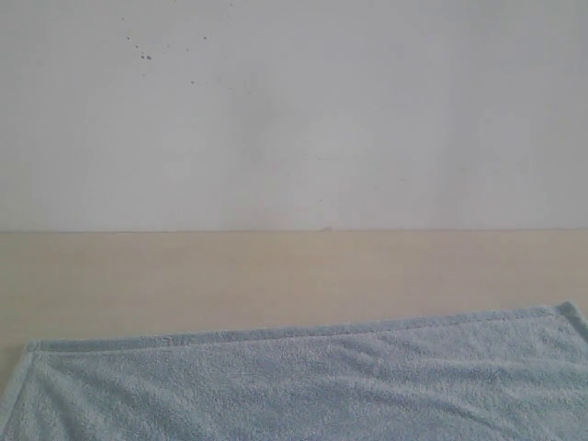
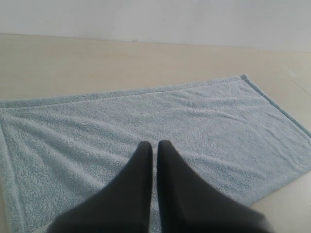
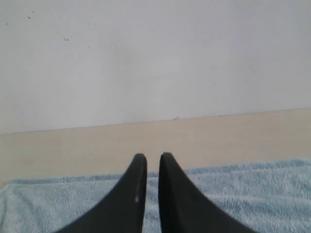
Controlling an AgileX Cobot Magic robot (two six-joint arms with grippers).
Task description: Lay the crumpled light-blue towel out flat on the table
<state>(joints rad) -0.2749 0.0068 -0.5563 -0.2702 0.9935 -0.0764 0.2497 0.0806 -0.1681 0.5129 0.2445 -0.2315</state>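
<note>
The light-blue towel [image 1: 322,386] lies spread out on the beige table [image 1: 276,276] at the near edge of the exterior view, its hemmed far border straight, with only shallow ripples. Neither arm shows in that view. In the left wrist view my left gripper [image 2: 154,144] hovers over the towel [image 2: 194,111], its black fingers together with only a thin slit between them and nothing held. My right gripper [image 3: 153,156] is above the towel's far hem [image 3: 243,187], its fingers also near together and empty. I see no white tag.
A bare strip of table [image 3: 218,136] runs between the towel's far hem and the white wall [image 1: 294,110], which has small dark specks. More bare table [image 2: 73,63] lies beyond the towel in the left wrist view.
</note>
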